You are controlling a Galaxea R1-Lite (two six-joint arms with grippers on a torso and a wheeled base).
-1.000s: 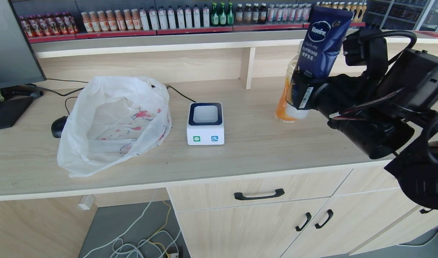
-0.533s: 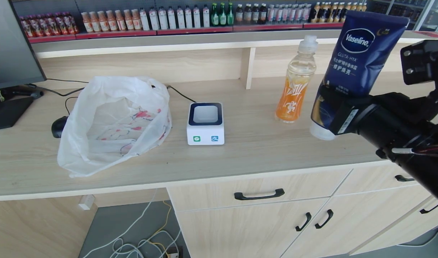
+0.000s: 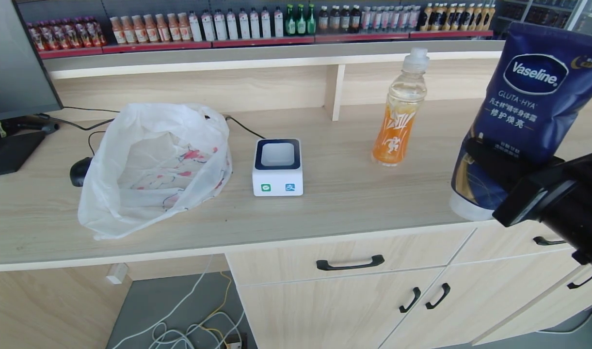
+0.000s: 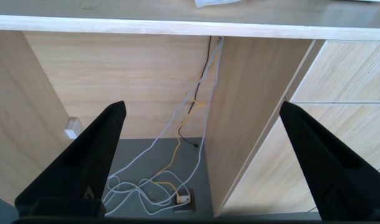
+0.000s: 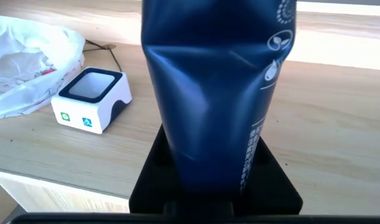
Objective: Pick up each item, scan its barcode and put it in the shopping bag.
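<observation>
- The right gripper (image 3: 511, 167) has its fingers pinched on the lower end of the blue tube (image 3: 523, 111). It holds the tube upright, cap downward, off the near right corner of the counter (image 3: 344, 194).
- The left gripper (image 4: 202, 162) has its fingers (image 4: 84, 168) spread wide with nothing between them. It hangs low, below the counter edge, facing the open gap under the counter where loose cables trail.
- Progress, as I judge it: the tube is lifted, so the pick of one item is done. Its scan and bagging are left, because it is well apart from the scanner (image 3: 278, 166).
- I cannot spot a barcode on the sides of the tube turned this way, so it may need turning before the window can read it.
- The orange drink bottle (image 3: 397, 116) stands on the counter untouched, so it looks like a whole second round is to come.
- The shopping bag (image 3: 150, 165) sits slumped with its mouth open, just beside the scanner on the far side from the tube. I cannot tell whether anything lies inside.
- In the way: the bottle stands between tube and scanner, though set farther back, and being tall it could tip if clipped.
- A mouse (image 3: 78, 170) and a monitor (image 3: 14, 53) sit beyond the bag.
</observation>
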